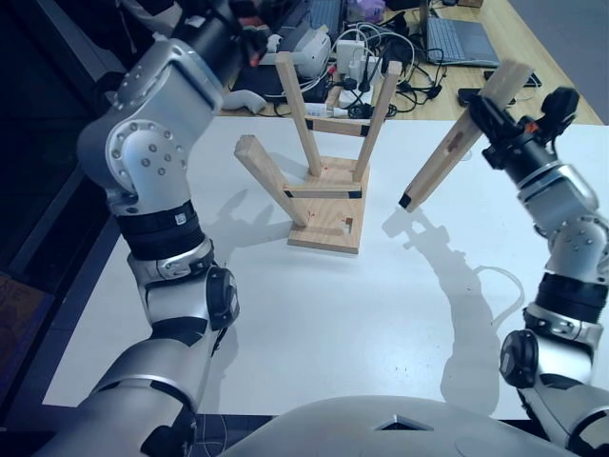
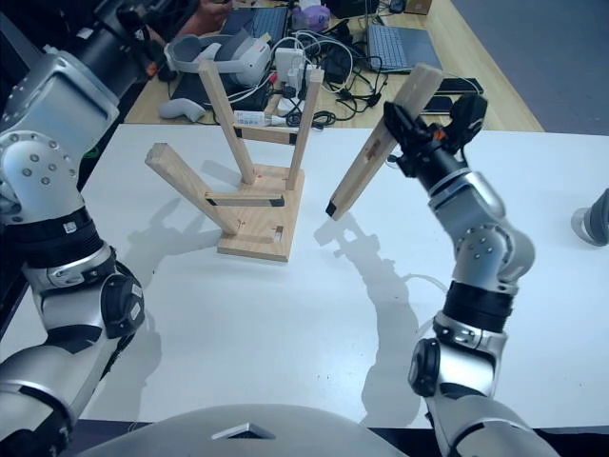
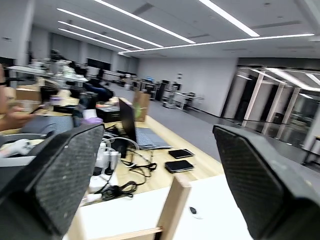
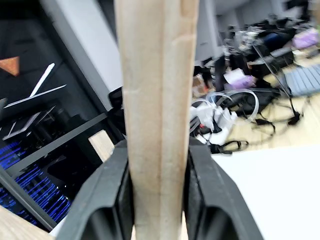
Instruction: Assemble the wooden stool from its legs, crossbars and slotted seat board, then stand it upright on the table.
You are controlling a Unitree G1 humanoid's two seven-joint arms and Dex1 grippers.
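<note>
On the table (image 1: pixel 333 324) the seat board (image 1: pixel 326 233) lies upside-down so its three legs (image 1: pixel 300 114) point up, our right gripper (image 1: pixel 495 122) pinches the fourth leg (image 1: pixel 442 162) slanted beside it, we think for the free slot (image 1: pixel 348 227), and farther our left gripper (image 3: pixel 160 155) hangs spread.

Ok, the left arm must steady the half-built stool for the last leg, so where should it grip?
Probably the far left upright leg, above the crossbar, coming from the robot's left with jaws across its flat faces: it stands clear there, away from the held leg.
</note>
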